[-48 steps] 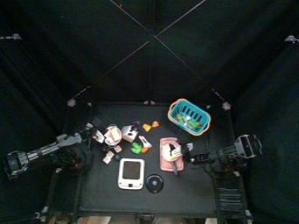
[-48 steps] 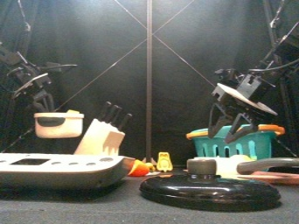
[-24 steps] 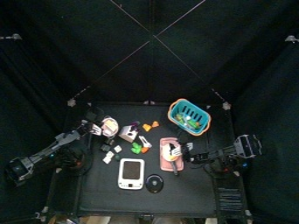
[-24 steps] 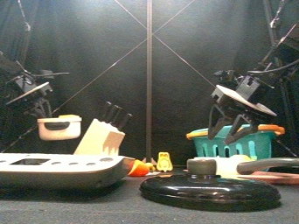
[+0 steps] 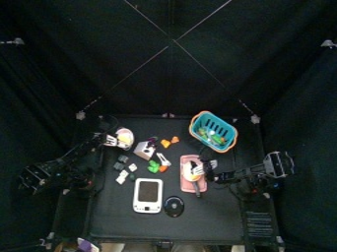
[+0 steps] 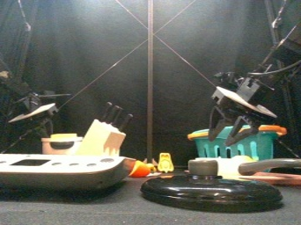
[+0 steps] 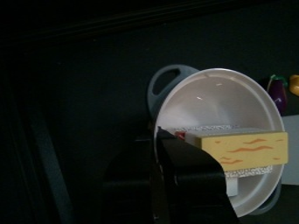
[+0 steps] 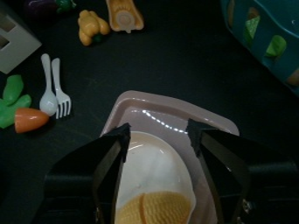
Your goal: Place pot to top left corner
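Pot sat pinched by its rim in the left hand, above the surface near its far left part. Right hand hung spread above a pink board. No writing was legible.

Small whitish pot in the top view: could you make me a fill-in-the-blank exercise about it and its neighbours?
1. The small round whitish toy pot is gripped by the fingers of the ___ arm.
2. The oval basket near the table's far right corner is coloured ___.
3. The right arm's fingers hang open over a flat ___ tray.

Missing words: left; teal; pink
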